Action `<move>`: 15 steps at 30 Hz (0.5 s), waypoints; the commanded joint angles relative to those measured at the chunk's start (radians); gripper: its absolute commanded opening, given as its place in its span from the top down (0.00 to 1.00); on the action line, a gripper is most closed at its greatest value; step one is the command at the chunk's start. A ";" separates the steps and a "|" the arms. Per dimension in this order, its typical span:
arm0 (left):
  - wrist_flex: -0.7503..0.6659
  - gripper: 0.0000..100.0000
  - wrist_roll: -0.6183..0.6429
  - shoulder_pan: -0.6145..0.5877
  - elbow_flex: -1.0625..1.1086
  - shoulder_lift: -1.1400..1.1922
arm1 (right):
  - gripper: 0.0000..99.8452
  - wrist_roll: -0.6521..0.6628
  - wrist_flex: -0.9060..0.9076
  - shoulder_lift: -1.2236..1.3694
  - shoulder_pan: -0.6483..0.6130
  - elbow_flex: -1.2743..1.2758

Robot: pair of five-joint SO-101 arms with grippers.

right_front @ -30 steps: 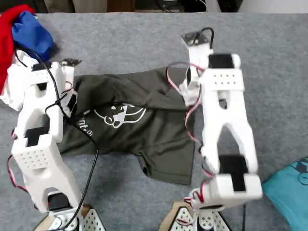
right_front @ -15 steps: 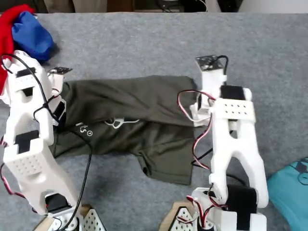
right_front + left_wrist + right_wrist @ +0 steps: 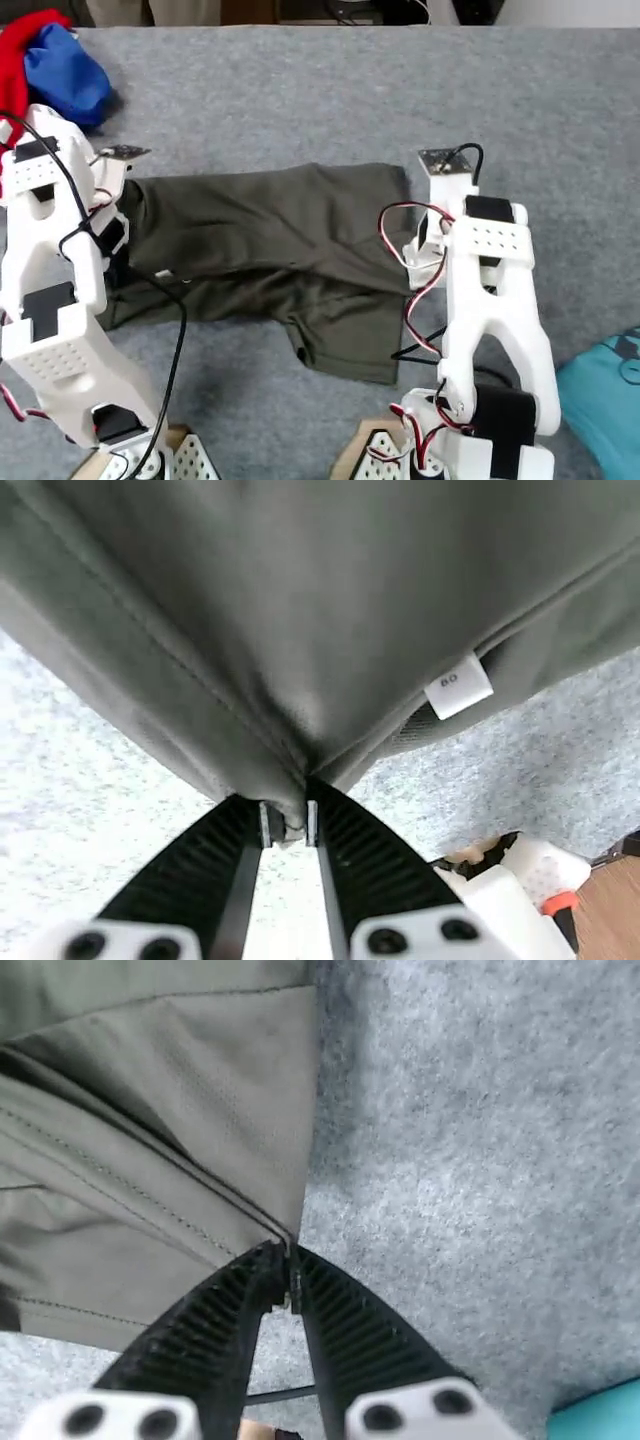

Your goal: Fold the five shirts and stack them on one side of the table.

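A dark olive shirt (image 3: pixel 270 240) lies across the middle of the grey table, its far half folded over toward the near side. My left gripper (image 3: pixel 286 825) is shut on the shirt's left edge (image 3: pixel 300 680), where a small white size tag (image 3: pixel 458 685) hangs. My right gripper (image 3: pixel 288 1280) is shut on the shirt's right edge (image 3: pixel 200 1160). In the high view the left arm (image 3: pixel 55 260) stands at the shirt's left end and the right arm (image 3: pixel 485 290) at its right end. A sleeve (image 3: pixel 345 345) sticks out toward the near edge.
A red shirt (image 3: pixel 15 60) and a blue shirt (image 3: pixel 65 70) are bunched at the far left corner. A teal shirt (image 3: pixel 600 395) lies at the near right edge. Grey table (image 3: pixel 300 90) stretches open beyond the olive shirt.
Both grippers pulled the shirt's upper layer toward the near side, covering the white print. The fold now lies flatter and the arms sit lower and closer to me.
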 commanded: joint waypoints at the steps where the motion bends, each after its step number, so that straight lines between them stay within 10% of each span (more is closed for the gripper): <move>1: 0.015 0.98 -0.026 -0.038 0.000 -0.059 | 1.00 0.000 -0.003 -0.059 0.019 0.002; 15: 0.052 0.98 -0.123 -0.110 0.066 -0.061 | 1.00 0.002 0.069 -0.216 0.024 0.073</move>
